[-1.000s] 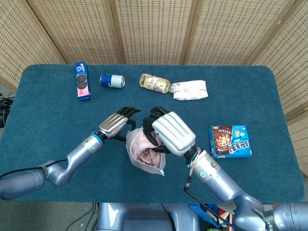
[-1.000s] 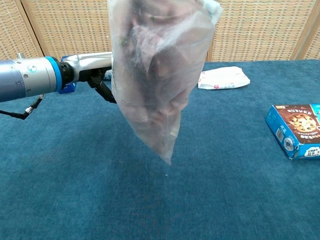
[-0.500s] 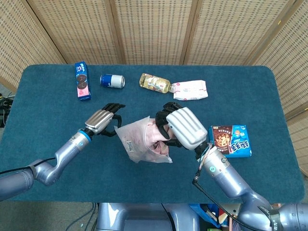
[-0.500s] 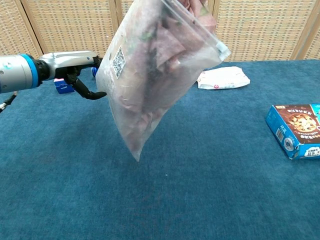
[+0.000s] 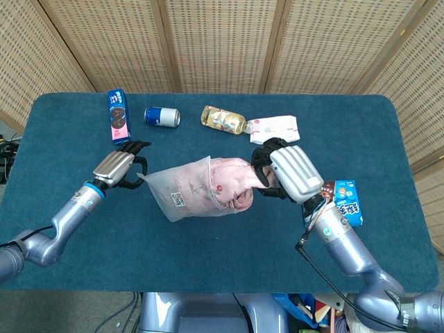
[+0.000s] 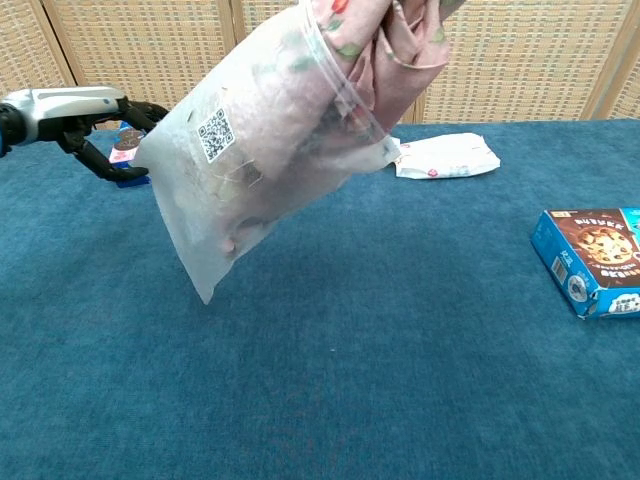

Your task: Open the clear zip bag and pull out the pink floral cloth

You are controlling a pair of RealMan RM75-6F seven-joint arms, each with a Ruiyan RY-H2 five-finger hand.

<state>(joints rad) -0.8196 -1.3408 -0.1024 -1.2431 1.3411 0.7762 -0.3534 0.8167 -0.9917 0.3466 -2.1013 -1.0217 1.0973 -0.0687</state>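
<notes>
Head view shows my left hand [image 5: 121,166] at the left of the blue table [image 5: 62,229], fingers curled and holding a corner of the bag; it has drawn back leftward over the past second and now pulls on the bag's closed end. A second ago it was up against the bag. The clear zip bag [image 5: 186,193] has swung from hanging nearly straight down to lying almost level in the air, above the middle of the table. Its long axis now runs left to right, with the sealed bottom corner pointing left and slightly down, toward my left hand, and the open mouth pointing right. The pink floral cloth [image 5: 232,186] bulges out of that mouth, more exposed than before. My right hand [image 5: 281,170] grasps the cloth at the mouth end. I judge the bag is open and the cloth is partly out, but most of it is still inside.
</notes>
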